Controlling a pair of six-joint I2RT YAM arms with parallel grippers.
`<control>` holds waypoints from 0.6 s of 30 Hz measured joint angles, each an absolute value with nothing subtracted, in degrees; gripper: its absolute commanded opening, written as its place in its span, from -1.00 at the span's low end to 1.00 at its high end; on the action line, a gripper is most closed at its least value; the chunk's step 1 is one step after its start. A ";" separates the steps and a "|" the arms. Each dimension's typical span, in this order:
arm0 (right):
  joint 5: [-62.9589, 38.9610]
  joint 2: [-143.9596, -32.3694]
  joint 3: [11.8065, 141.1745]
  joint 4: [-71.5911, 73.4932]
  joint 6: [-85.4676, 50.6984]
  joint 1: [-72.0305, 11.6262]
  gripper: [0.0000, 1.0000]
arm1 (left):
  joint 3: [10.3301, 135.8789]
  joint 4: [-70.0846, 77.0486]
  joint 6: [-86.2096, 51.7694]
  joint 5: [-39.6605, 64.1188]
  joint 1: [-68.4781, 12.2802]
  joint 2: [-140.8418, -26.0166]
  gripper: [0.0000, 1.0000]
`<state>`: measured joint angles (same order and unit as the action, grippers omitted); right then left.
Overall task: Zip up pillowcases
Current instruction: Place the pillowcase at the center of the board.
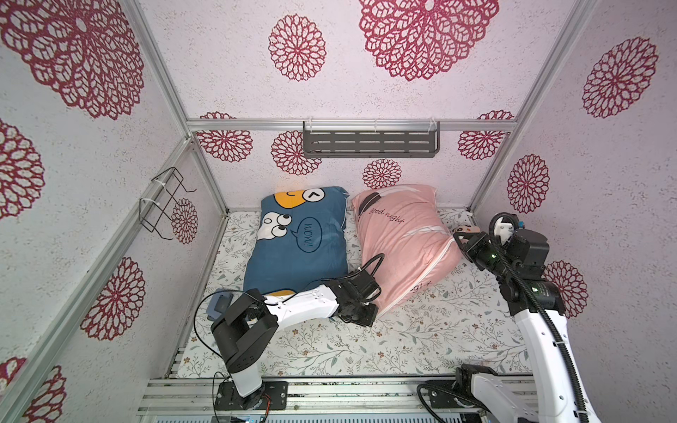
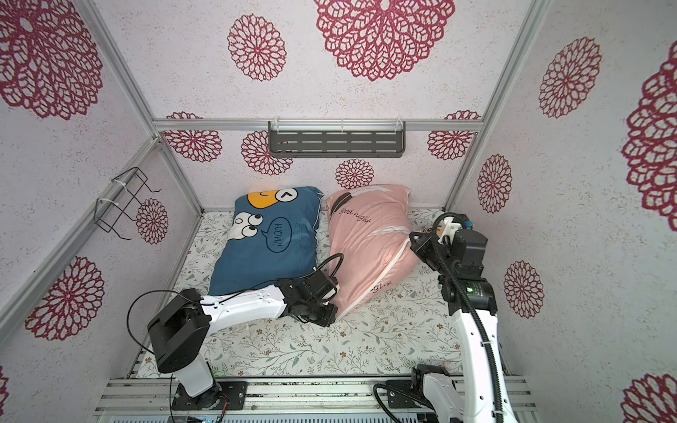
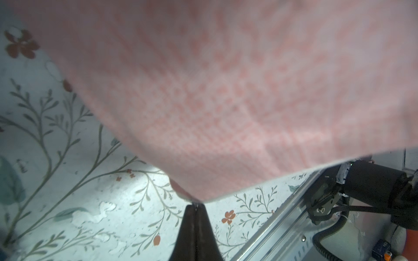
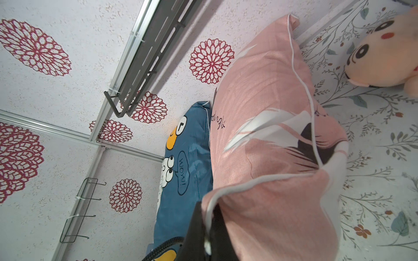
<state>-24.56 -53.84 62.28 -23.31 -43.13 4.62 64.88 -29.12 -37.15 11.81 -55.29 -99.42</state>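
The pink pillowcase with "good night" script lies tilted on the floral sheet, its right side raised. White piping runs along its edges. My left gripper is shut on the pink case's near corner, with the tip of the fabric pinched between the jaws. My right gripper is shut on the piped edge at the case's near right corner. The blue pillowcase with cartoon faces and "WOW!" lies flat beside it on the left, untouched.
A plush doll lies on the sheet just behind my right gripper. A grey shelf hangs on the back wall and a wire rack on the left wall. A small blue-grey object sits under my left arm.
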 measured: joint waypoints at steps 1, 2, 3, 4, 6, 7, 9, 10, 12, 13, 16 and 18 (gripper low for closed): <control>-24.27 -53.98 62.63 -24.93 -41.43 4.64 0.03 | 64.88 -29.76 -36.91 11.44 -55.29 -98.65 -0.86; -24.01 -54.17 63.09 -26.41 -39.90 4.64 0.25 | 64.90 -30.11 -36.69 11.20 -55.24 -97.97 -0.63; -23.59 -54.54 63.68 -28.49 -37.71 4.73 0.45 | 65.06 -30.63 -36.32 11.00 -55.13 -97.10 -0.41; -23.31 -54.98 64.25 -30.20 -35.77 4.73 0.62 | 65.32 -31.05 -36.10 10.96 -54.94 -96.31 -0.21; -22.24 -56.05 65.14 -33.10 -32.47 4.73 0.85 | 65.95 -31.44 -35.64 10.74 -54.68 -94.87 0.06; -21.76 -56.58 65.36 -34.02 -31.00 4.73 0.92 | 66.35 -31.70 -35.51 10.68 -54.50 -94.08 0.14; -19.68 -58.17 65.49 -36.18 -28.32 4.73 0.98 | 67.24 -32.32 -34.54 10.52 -53.89 -92.42 0.25; -18.81 -58.98 65.49 -37.01 -27.40 4.73 0.98 | 67.61 -32.51 -34.28 10.50 -53.52 -91.79 0.31; -16.25 -61.08 65.47 -38.09 -25.65 4.73 0.98 | 68.47 -33.43 -33.50 10.13 -52.25 -90.08 0.51; -15.07 -62.08 65.47 -38.33 -24.97 4.73 0.98 | 68.73 -34.00 -33.12 9.78 -51.59 -89.27 0.61; -11.73 -65.49 65.47 -38.33 -22.98 4.73 0.98 | 69.30 -35.97 -31.97 7.97 -48.29 -85.73 0.96; -9.93 -68.23 65.47 -37.43 -21.93 4.73 0.98 | 69.82 -37.85 -31.00 6.11 -44.95 -83.07 0.95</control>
